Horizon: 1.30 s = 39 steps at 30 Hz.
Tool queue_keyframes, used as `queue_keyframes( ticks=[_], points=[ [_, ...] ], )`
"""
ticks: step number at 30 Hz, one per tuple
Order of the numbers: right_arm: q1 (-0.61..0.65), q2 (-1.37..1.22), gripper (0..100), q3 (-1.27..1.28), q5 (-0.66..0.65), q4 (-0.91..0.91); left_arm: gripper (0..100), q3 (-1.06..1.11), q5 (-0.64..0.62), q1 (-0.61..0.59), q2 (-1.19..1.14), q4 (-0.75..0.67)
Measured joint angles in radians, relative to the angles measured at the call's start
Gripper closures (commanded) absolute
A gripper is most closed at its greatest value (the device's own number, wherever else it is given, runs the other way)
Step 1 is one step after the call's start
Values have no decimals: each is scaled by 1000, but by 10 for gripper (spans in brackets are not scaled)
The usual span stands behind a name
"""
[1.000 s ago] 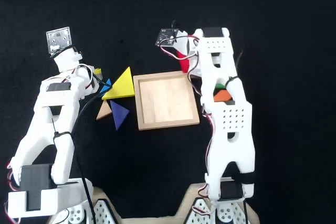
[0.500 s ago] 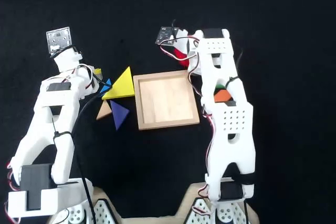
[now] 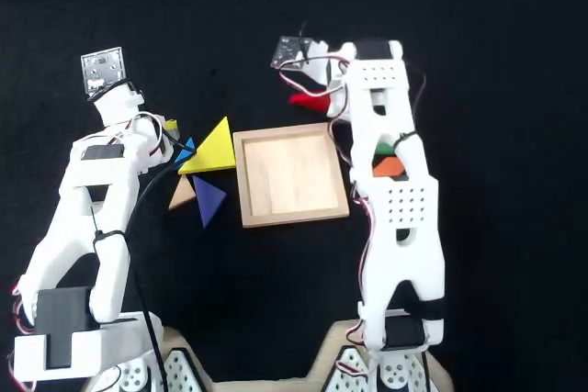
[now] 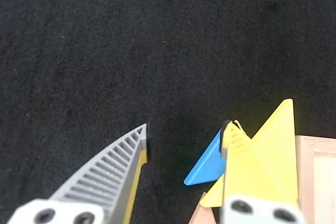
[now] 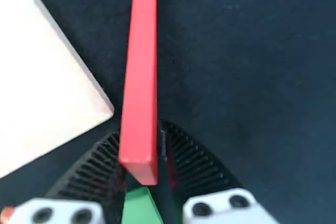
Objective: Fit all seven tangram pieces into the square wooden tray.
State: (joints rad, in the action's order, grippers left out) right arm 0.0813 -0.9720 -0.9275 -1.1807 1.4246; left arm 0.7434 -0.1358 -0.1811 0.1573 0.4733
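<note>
The square wooden tray (image 3: 294, 218) lies between the arms with nothing in it; one corner (image 5: 42, 93) shows in the right wrist view. My right gripper (image 3: 323, 98) is just past the tray's far right corner, shut on a red piece (image 3: 306, 100) (image 5: 140, 77) held edge-on above the cloth. A green piece (image 5: 139, 207) shows under that wrist. My left gripper (image 4: 185, 127) is open over bare cloth beside a small light-blue triangle (image 4: 207, 163) and the big yellow triangle (image 4: 275, 145) (image 3: 216, 151), left of the tray.
A dark blue triangle (image 3: 209, 197) and a tan triangle (image 3: 183, 195) lie left of the tray's near corner. An orange piece (image 3: 390, 167) and a green piece (image 3: 384, 147) sit under the right arm, right of the tray. Black cloth covers the table.
The right gripper has risen and shifted away from the tray's far edge with the red piece, which now sticks out to the left. The left arm has stayed still.
</note>
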Motion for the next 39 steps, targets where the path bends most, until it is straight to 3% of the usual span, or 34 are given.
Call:
queue_keyframes(
  ticks=[9, 15, 21, 30, 39],
  points=[
    [0, 0, 988, -299, 3, 295, 766, 0, 0, 0, 0, 0],
    [-31, 58, 988, -281, 54, 305, 766, 0, 0, 0, 0, 0],
    [-17, 367, 988, 94, 49, 305, 766, 0, 0, 0, 0, 0],
    [100, 867, 988, 743, 25, 245, 766, 0, 0, 0, -34, 0],
    [279, 994, 988, 1209, -48, 61, 766, -25, 0, 0, -97, -2]
  ],
)
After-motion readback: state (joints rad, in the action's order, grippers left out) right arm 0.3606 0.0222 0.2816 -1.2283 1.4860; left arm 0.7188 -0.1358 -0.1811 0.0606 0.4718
